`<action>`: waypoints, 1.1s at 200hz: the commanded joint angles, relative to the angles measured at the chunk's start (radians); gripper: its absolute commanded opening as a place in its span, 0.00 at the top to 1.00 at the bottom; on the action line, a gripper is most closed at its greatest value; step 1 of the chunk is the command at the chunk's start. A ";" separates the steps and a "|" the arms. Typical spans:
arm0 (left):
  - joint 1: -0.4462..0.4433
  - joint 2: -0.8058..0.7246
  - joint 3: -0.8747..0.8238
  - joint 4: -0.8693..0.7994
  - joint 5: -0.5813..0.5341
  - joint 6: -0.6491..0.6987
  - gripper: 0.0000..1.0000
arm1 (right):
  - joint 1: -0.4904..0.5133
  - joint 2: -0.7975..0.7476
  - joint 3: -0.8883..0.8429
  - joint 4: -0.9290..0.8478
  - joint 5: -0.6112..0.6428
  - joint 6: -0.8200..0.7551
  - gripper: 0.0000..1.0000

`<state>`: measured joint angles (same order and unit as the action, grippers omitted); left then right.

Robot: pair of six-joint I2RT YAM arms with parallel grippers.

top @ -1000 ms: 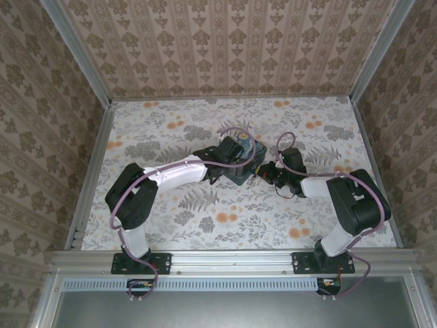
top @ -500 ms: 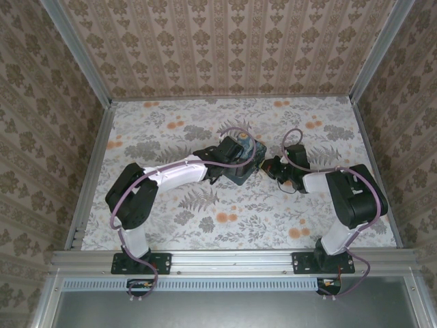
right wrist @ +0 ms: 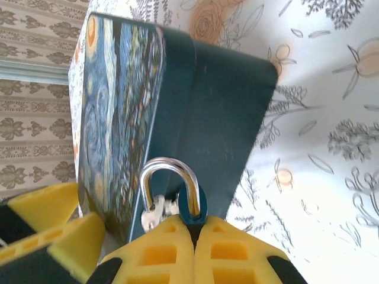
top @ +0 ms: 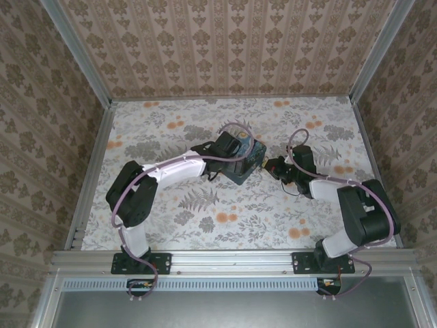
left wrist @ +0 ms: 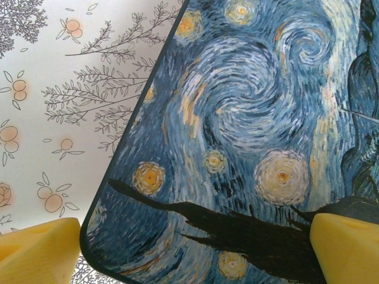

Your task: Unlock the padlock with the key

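– While the right gripper (right wrist: 193, 232) pinches shut on the padlock (right wrist: 190, 195), why does the left gripper (left wrist: 192, 251) sit spread wide over the tin (top: 249, 164)?

– To brace it, by the look. One left pad hangs off the lid's corner over the table (top: 171, 123), and the other is over the painted lid. Whether they press down I cannot tell. The tin stands just past the table's centre toward 12 o'clock. The padlock is just off its 3 o'clock side, steel shackle arching up out of the closed right pads. The little lock is already off the tin, being carried away. Its body and keyway are hidden behind the pads.

– And against the frame a second earlier?

– The right arm (top: 331, 183) has swung. Its elbow has gone out toward 4 o'clock, nearer the table's right edge, and the wrist has climbed toward 12 o'clock. The gripper is still on the tin's 3 o'clock side. The left gripper has nudged slightly toward 12 o'clock on the lid. Both sets of jaws stand as they did, left wide, right closed.
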<state>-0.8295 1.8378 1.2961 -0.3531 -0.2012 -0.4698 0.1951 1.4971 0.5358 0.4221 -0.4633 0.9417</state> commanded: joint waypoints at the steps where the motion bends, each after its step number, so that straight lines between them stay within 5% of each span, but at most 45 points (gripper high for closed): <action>1: 0.040 0.041 0.015 -0.135 0.018 0.053 0.00 | 0.006 -0.073 -0.049 -0.053 -0.043 -0.024 1.00; 47: 0.058 -0.028 0.062 -0.141 0.066 0.085 0.00 | 0.102 -0.246 -0.129 -0.141 -0.024 -0.042 1.00; 96: 0.066 -0.166 0.059 -0.129 0.125 0.059 0.00 | 0.336 -0.318 -0.177 -0.161 0.082 -0.009 1.00; 174: 0.096 -0.440 -0.109 -0.132 0.090 -0.005 0.00 | 0.648 -0.128 -0.104 -0.004 0.183 0.071 1.00; 220: 0.105 -0.519 -0.227 -0.126 0.066 -0.038 0.00 | 0.696 0.024 -0.063 0.088 0.181 0.091 1.00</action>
<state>-0.7364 1.3582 1.1110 -0.4694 -0.1116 -0.4740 0.8852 1.4807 0.4465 0.4309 -0.3126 1.0073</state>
